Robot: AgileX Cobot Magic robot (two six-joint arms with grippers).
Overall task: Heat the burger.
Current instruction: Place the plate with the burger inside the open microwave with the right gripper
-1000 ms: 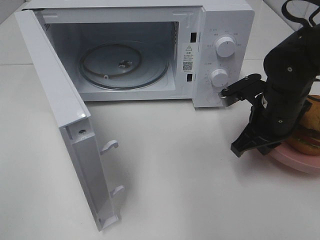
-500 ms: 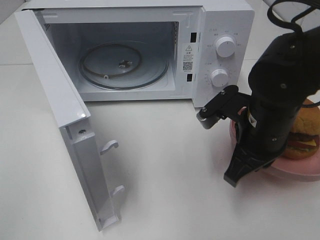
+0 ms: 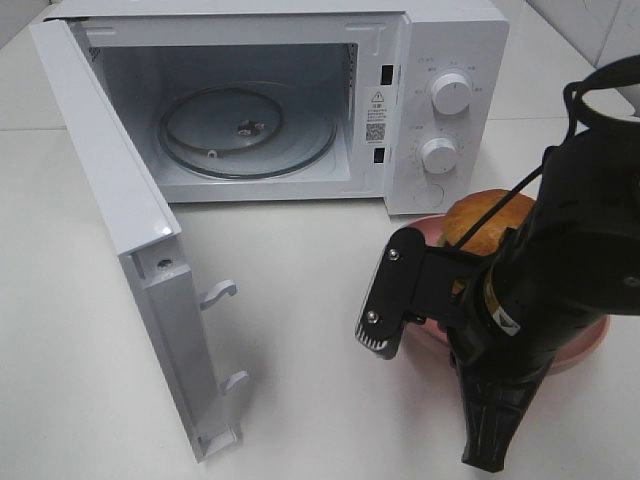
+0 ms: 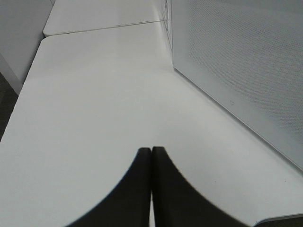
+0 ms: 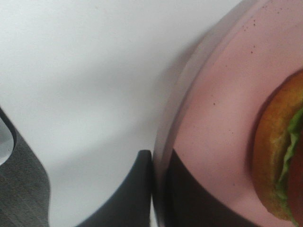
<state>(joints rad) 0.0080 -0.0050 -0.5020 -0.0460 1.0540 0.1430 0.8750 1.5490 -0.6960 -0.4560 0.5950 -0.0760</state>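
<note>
Obs.: the burger (image 3: 482, 214) sits on a pink plate (image 5: 222, 94) on the worktop (image 3: 310, 270), just in front of the microwave (image 3: 440, 60) at its control-knob end; most of it is hidden behind the right arm in the high view. The microwave door (image 3: 110, 190) stands wide open, and the glass turntable (image 3: 245, 130) carries nothing. The right tool (image 5: 157, 157) is clenched across the plate's rim, one finger on the outside and one on the inside, apart from the bun. I cannot tell whether the plate is clear of the worktop. The left tool (image 4: 151, 150) is clenched on nothing, high over bare worktop beside a perforated white panel. Handling, my judgement: the burger is light, soft and loosely stacked, so a pinch on the bun would crush it or slide the layers. The plate looks stiff and smooth, which makes the rim the sensible hold. An edge grip puts the load off to one side, so the plate may droop and the burger may slip toward the low side unless kept level.
</note>
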